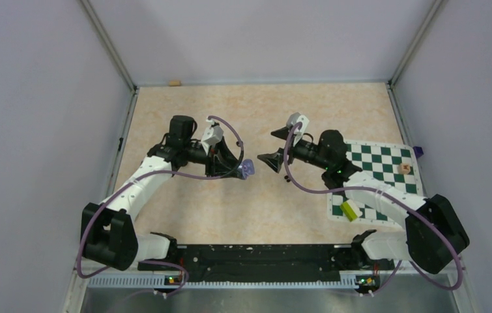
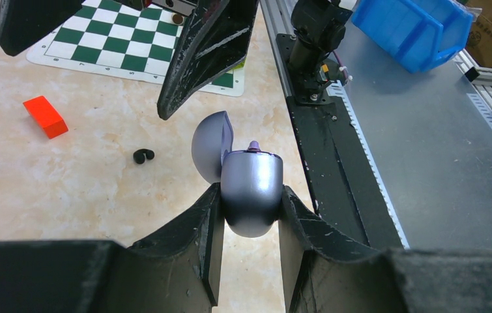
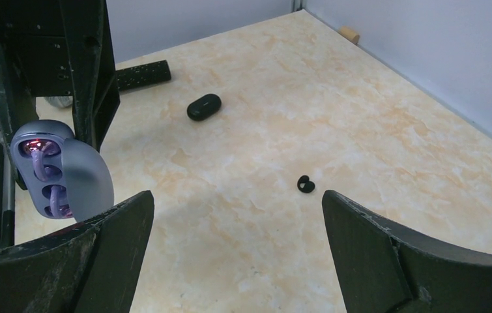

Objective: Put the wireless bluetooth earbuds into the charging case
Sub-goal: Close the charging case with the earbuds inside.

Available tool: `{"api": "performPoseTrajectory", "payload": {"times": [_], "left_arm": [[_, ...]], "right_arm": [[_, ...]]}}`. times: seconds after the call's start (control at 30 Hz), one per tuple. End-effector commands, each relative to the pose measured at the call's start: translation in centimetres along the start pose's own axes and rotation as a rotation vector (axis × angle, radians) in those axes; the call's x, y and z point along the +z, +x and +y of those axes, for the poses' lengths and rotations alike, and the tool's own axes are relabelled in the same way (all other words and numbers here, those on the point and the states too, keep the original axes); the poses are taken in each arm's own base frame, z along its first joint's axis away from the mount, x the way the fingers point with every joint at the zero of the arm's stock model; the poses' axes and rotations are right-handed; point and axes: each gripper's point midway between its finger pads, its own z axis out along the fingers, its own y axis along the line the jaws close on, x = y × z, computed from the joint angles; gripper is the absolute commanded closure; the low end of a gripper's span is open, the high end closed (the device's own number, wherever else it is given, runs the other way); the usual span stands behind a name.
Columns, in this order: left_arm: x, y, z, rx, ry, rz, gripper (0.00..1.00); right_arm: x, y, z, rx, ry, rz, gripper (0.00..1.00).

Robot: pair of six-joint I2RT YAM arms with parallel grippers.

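Note:
My left gripper [image 2: 251, 199] is shut on a lilac charging case [image 2: 251, 186] and holds it above the table with its lid [image 2: 208, 147] open. In the right wrist view the case [image 3: 67, 173] shows two lilac earbuds [image 3: 42, 160] seated inside. One black earbud [image 3: 305, 184] lies loose on the table; it also shows in the left wrist view [image 2: 143, 155]. I see no second black bud. My right gripper [image 3: 236, 202] is open and empty, facing the case from the right [image 1: 270, 147]. A closed black case [image 3: 204, 106] lies farther back.
A green-and-white chessboard mat [image 1: 386, 171] lies at the right with a yellow-green block [image 1: 349, 209] and a small wooden piece [image 1: 404, 168] on it. A red block [image 2: 45, 116] lies near the mat. A wooden block [image 3: 349, 34] sits by the back wall.

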Motion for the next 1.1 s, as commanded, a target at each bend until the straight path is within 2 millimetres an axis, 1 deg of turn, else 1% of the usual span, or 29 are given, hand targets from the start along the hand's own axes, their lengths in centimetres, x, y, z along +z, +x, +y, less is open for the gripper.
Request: {"api": "performPoseTrajectory", "payload": {"times": [0.0,0.47,0.63,0.83,1.07], "left_arm": [[0.0,-0.9,-0.8,0.061,0.021,-0.017,1.00],[0.1,-0.7,-0.7,0.058,0.023,-0.016,1.00],[0.1,-0.7,-0.7,0.058,0.021,-0.016,1.00],[0.1,-0.6,-0.6,0.057,0.020,-0.015,1.00],[0.1,-0.5,-0.5,0.055,0.016,-0.013,1.00]], "right_arm": [[0.2,-0.2,1.2,-0.010,-0.066,-0.011,0.01],[0.6,0.4,3.8,-0.027,-0.176,0.004,0.01],[0.7,0.5,4.4,-0.029,-0.198,0.006,0.01],[0.5,0.2,4.9,-0.032,-0.223,-0.006,0.01],[0.1,-0.3,6.2,-0.026,-0.288,-0.031,0.01]]}}
